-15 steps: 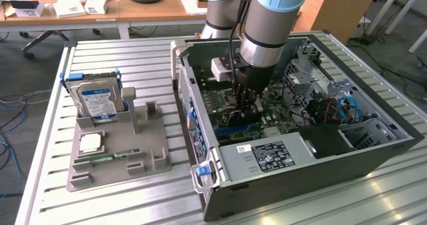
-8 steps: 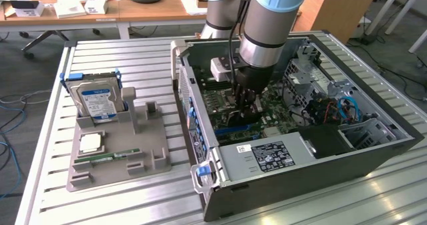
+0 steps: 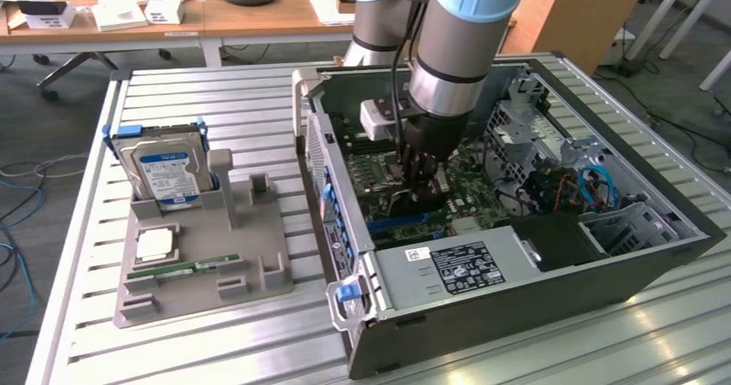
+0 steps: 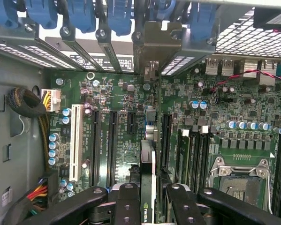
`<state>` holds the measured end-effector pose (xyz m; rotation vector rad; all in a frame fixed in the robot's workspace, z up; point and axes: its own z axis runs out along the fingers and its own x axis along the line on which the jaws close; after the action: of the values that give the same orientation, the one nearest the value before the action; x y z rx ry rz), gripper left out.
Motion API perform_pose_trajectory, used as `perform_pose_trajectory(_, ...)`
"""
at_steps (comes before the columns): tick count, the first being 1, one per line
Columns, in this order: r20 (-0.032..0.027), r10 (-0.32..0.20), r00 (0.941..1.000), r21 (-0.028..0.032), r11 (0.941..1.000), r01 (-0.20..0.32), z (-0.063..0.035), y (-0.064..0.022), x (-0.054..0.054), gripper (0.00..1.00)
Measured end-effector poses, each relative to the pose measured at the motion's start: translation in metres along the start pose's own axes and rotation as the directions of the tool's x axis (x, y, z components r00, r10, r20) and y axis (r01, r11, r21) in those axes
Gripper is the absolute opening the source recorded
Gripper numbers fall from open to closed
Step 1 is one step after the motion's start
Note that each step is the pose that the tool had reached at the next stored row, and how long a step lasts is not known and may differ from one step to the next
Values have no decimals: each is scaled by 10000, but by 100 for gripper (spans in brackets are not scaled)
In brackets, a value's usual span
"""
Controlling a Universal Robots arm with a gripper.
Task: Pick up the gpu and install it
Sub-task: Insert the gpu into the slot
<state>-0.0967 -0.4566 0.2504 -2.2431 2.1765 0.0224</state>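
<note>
- Jaws clenched on the gpu (image 4: 148, 187), one on each flat face of the card, which stands on edge between them.
- Seen along its edge from the wrist view, the gpu is a thin black board with a pale silvery strip down one side and a small green logo on the edge right at the jaws.
- It reaches out ahead of the jaws over the green motherboard (image 4: 131, 93), running parallel to the long black expansion slots (image 4: 113, 145) towards the row of rear slot covers with blue latches (image 4: 119, 16).
- Whether its lower edge already sits in a slot cannot be told.
- To one side of the jaws lie the black slots and, further off, a white slot (image 4: 76, 140); to the other side lies the open metal processor socket (image 4: 239, 180).
- In the exterior view the arm (image 3: 457, 51) reaches down into the open computer case (image 3: 639, 265), with the jaws low over the board among the components.
- Well apart from the jaws, outside the case at the exterior view's left, a grey tray (image 3: 257, 239) rests on the slatted metal desk (image 3: 228, 94).
- The tray holds an upright hard drive (image 3: 166, 175) with a blue-white label and a narrow green memory stick (image 3: 183, 269) standing on its long edge.
</note>
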Motion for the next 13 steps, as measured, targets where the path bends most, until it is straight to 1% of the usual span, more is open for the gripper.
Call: perform_pose_trajectory(13, -3, 0, 10000, -2, 10000, 0, 29, 0, 1, 26)
